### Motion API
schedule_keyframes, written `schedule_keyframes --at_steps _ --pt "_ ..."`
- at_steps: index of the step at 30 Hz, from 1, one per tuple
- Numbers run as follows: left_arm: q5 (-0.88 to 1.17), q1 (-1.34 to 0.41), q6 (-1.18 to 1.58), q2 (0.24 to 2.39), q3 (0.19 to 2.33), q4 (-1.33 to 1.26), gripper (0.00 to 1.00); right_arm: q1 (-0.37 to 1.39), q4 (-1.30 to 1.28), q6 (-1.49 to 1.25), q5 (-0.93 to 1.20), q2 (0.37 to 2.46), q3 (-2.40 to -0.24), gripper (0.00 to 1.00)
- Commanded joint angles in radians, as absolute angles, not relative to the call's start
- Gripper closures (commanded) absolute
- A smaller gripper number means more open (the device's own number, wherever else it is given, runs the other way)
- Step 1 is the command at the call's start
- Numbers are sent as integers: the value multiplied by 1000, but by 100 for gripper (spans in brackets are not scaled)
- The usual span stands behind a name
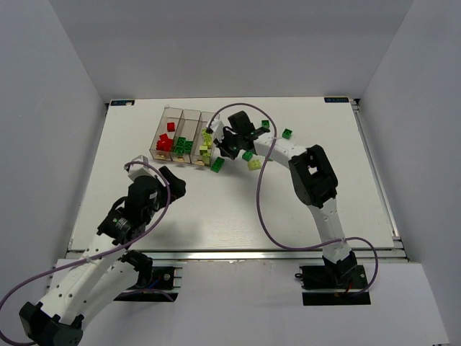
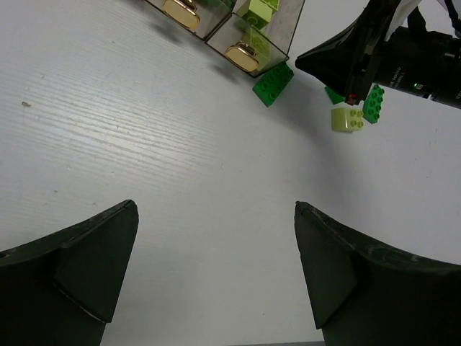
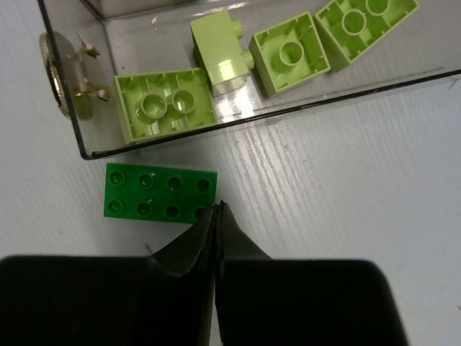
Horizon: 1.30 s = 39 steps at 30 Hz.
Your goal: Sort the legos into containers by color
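Three joined clear containers hold sorted legos: red, dark green and pale yellow-green. My right gripper is shut with nothing in it. In the right wrist view its tips touch or hover over the corner of a flat dark green brick, which lies just outside the yellow-green bin. My left gripper stands open over bare table, short of that same green brick.
Loose legos lie right of the bins: a green one, a pale yellow one and two more green ones. The right arm's cable loops over the table. White walls enclose the table.
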State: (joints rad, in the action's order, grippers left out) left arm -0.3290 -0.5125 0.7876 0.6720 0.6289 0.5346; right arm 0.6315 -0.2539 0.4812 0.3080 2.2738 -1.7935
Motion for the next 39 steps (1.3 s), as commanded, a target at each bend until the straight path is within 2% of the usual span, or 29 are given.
schedule_keyframes --at_steps 1,14,28,39 --pt "-350 -511 798 661 647 575 2 635 -213 485 262 2296 -1829 100" --pt "-338 -511 799 670 646 565 2 646 -195 509 229 2324 -1822 100" --pt "-291 -511 703 738 657 517 2 666 -311 574 425 2298 -1793 100" --pt "-164 -511 543 913 638 387 2 692 -331 569 597 2192 -1678 100"
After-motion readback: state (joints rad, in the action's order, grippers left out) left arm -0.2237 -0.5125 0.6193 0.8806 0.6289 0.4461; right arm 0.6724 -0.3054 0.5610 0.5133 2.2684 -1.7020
